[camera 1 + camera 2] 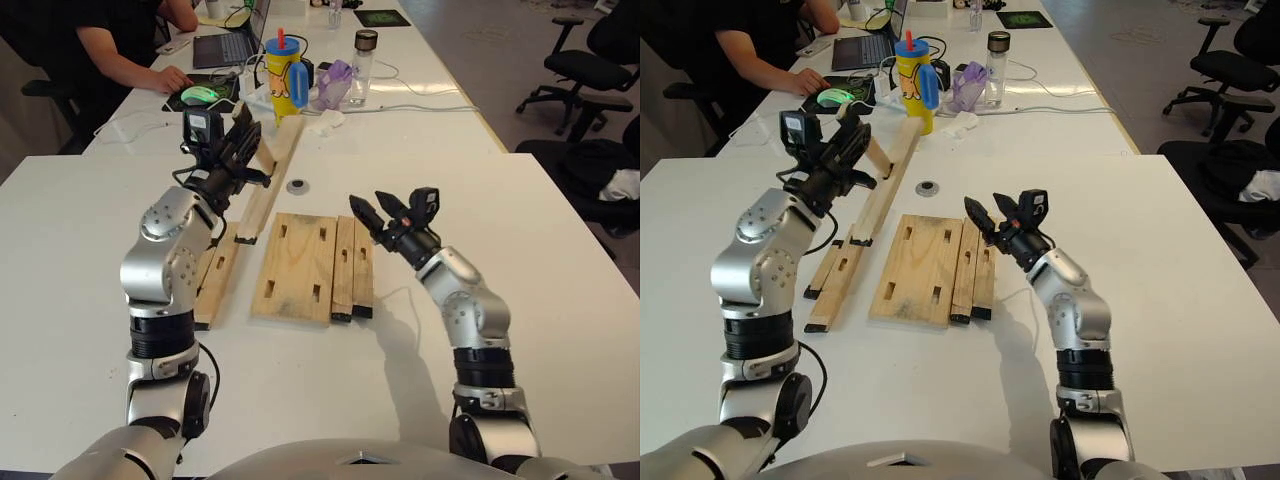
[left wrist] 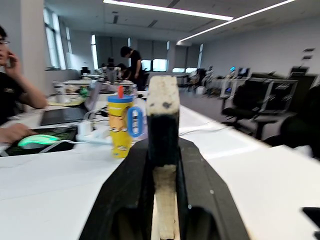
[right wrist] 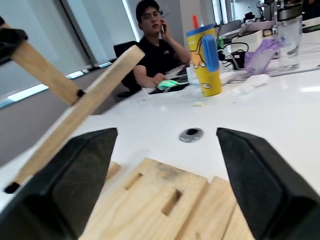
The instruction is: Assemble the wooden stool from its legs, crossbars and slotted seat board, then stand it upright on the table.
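**Stool kit, part-assembled: left arm holds a crossbar, right arm is free**

- Left gripper: we list it clamped tight on a short crossbar, raised above the worktop towards the far edge.
- Long leg: the crossbar's other end appears to sit in a slot of this leg. The leg's far end is lifted, and its near end is also held up off the worktop, just beside the seat board's left edge.
- Slotted seat board: lies flat mid-worktop, between the two arms. Its long axis runs from the near edge to the far edge.
- Two loose bars: these lie side by side against the board's right edge, parallel to it.
- Spare legs: flat on the worktop to the left of the board, under the left arm.
- Right gripper: fingers spread apart and holding nothing. It hovers over the far ends of the loose bars.

We judge that the right gripper next takes the lifted long leg.
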Motion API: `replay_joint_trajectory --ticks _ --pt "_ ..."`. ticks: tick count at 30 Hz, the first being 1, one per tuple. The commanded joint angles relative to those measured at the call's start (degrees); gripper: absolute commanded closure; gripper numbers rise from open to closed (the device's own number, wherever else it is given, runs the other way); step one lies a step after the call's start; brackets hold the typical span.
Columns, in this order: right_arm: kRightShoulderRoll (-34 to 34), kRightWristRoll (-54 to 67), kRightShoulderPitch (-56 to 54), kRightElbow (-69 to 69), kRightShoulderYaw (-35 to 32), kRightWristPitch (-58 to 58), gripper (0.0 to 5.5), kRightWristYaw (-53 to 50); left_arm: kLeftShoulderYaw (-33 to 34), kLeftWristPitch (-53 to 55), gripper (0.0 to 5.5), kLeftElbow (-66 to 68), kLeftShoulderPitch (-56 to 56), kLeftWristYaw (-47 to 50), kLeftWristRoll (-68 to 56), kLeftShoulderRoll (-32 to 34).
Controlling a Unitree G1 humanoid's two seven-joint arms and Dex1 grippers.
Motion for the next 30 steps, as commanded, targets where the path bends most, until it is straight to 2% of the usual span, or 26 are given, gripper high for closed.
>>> replay_joint_trajectory --ticks 1,5,8,13,20,25,30 --pt "-3.54 14.74 -4.59 1.68 -6.43 12.14 1.04 4.94 8.42 7.55 5.1 5.02 -3.59 -7.64 -15.91 2.25" --pt "-6.59 26.1 -4.03 2.52 -10.15 21.15 0.41 9.86 12.36 16.31 5.1 9.23 -6.67 -12.73 -29.19 4.5" --pt "-6.62 30.14 -4.92 3.68 -11.57 23.9 0.1 9.42 14.32 20.83 5.1 11.63 -7.63 -14.03 -36.57 5.31" --pt "-5.79 40.73 -7.1 4.97 -14.87 28.3 0.1 6.76 13.46 25.02 5.1 14.96 -8.13 -15.26 -42.18 5.52" --pt "-6.03 45.57 -7.7 3.27 -14.14 29.88 0.1 5.35 10.86 27.25 5.1 15.06 -7.64 -14.76 -45.09 4.58" --pt "-6.24 44.73 -7.73 2.93 -12.7 29.17 0.1 4.68 9.19 27.97 5.1 14.95 -7.26 -14.91 -45.77 4.51" --pt "-7.22 44.76 -6.39 1.55 -11.77 29.46 0.99 6.34 8.8 28.23 5.1 15.48 -7.25 -14.78 -46.5 5.06"
